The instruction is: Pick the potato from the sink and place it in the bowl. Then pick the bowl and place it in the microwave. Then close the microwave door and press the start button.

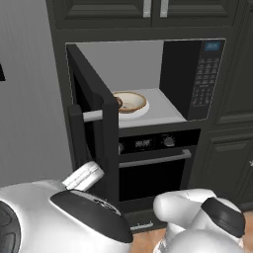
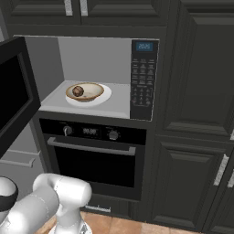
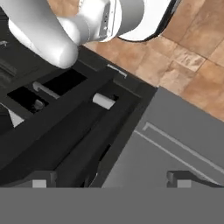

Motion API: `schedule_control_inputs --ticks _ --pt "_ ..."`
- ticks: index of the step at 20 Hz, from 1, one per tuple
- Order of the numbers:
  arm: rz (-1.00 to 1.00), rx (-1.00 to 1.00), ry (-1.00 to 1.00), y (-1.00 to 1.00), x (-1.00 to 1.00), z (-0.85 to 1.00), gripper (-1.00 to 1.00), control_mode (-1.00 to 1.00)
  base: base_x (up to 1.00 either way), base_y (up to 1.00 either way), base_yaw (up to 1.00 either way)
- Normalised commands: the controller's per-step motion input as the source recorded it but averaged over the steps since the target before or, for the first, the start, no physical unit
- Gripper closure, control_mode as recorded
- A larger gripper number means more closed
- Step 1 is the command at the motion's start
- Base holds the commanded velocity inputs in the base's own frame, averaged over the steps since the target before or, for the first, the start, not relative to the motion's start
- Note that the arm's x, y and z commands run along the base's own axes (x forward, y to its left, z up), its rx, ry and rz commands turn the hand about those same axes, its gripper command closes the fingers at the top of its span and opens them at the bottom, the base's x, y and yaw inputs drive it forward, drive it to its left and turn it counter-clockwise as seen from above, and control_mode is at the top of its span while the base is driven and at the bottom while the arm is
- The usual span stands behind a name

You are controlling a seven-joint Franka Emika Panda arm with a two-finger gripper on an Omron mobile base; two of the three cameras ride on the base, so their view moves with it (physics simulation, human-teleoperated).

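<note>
Your gripper (image 3: 109,183) spread wide, holding nothing, beside the microwave door (image 1: 94,133) swung open, potato (image 2: 77,91) in bowl (image 2: 85,91) near the microwave (image 2: 98,77) floor's middle, oven (image 2: 93,157) below.

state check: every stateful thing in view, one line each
microwave door: swung open, not yet closed
microwave: cavity open, display lit blue
bowl: upright inside the microwave, on its white plate
potato: in the bowl
oven door: shut
upper cabinet doors: shut
claw: open, holding nothing, tips close by the open microwave door's edge
</note>
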Motion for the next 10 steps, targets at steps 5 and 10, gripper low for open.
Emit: schedule_control_inputs --ticks 5,10 --pt "0.18 -0.35 -0.18 0.05 0.58 -0.69 -1.00 -1.00 0.00 0.00 0.00" --pt "0.16 -0.25 -0.09 0.01 0.92 -0.43 -1.00 -1.00 0.00 0.00 0.00"
